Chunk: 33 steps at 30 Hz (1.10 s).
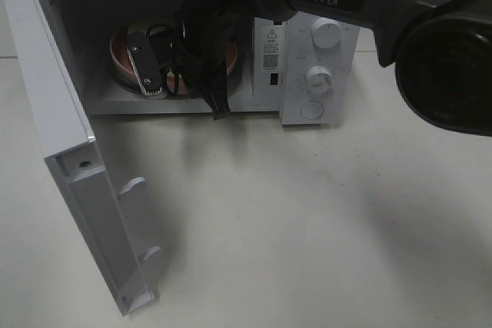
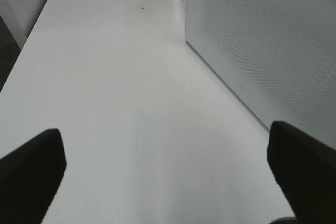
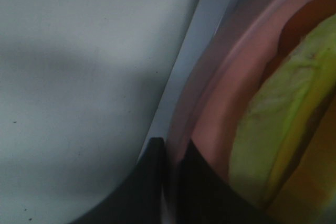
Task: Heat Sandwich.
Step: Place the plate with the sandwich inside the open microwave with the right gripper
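loading stage of the heating task. the microwave point(image 1: 307, 59) stands with its door point(image 1: 54, 113) swung fully open towards the left of the high view, and the right arm reaches into the cavity from above.

the right gripper point(image 3: 170, 166) has its jaws drawn almost together. the rim of the pink plate point(image 3: 220, 103) runs into the narrow slit between them, which reads as a pinch on that rim. the sandwich point(image 3: 278, 129) lies on this plate, yellow-green filling showing at its edge, and so sits inside the cavity. whether the plate rests on the cavity floor point(image 3: 79, 77) or hangs just above it cannot be told.

the left gripper point(image 2: 168, 174) is spread wide and holds nothing. it hangs over the bare table point(image 2: 105, 77), just beside the microwave's perforated side wall point(image 2: 262, 40).

judged step: setting the loaded plate down inside the oven. the next move calls for the plate to sit flat, well inside the door line, before the right jaws part. the arm must then back straight out without dragging the rim, since the arm and its cables fill much of the opening. closing the door and turning the knobs point(image 1: 327, 34) remain.

containers: the microwave cavity holds the plate, and the plate holds only the sandwich.
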Motion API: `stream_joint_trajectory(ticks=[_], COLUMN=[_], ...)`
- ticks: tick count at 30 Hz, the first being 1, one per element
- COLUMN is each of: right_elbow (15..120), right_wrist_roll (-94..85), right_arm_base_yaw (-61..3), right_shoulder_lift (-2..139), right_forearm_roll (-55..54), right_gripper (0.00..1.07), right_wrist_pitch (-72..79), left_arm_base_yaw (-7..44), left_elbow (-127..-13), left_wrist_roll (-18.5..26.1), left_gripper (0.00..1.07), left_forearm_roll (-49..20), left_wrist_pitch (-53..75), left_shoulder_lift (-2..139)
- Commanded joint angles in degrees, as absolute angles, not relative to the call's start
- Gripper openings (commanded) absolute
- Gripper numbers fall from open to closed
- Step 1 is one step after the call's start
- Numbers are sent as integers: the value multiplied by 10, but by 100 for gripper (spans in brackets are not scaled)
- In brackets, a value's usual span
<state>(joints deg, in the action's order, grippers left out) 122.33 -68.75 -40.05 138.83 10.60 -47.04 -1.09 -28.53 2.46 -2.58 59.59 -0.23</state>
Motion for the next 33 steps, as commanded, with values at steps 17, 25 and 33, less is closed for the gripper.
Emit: stream_joint_trajectory(ticks=[17, 25, 33], right_elbow=[1247, 1246, 1197], right_wrist_roll=[-654, -603, -591], right_arm_base_yaw=[-400, -400, -400], right_shoulder_lift=[1396, 1396, 1377], right_forearm_roll=[126, 125, 114], right_gripper=[22, 62, 80], right_wrist_pitch=[-446, -459, -425], left_arm_base_yaw=[-9, -9, -9], left_elbow=[-284, -284, -284], left_wrist_roll=[22, 22, 22], left_gripper=[101, 101, 101], left_forearm_roll=[-26, -26, -26], left_wrist_pitch=[595, 595, 595], left_shoulder_lift=[-18, -18, -18])
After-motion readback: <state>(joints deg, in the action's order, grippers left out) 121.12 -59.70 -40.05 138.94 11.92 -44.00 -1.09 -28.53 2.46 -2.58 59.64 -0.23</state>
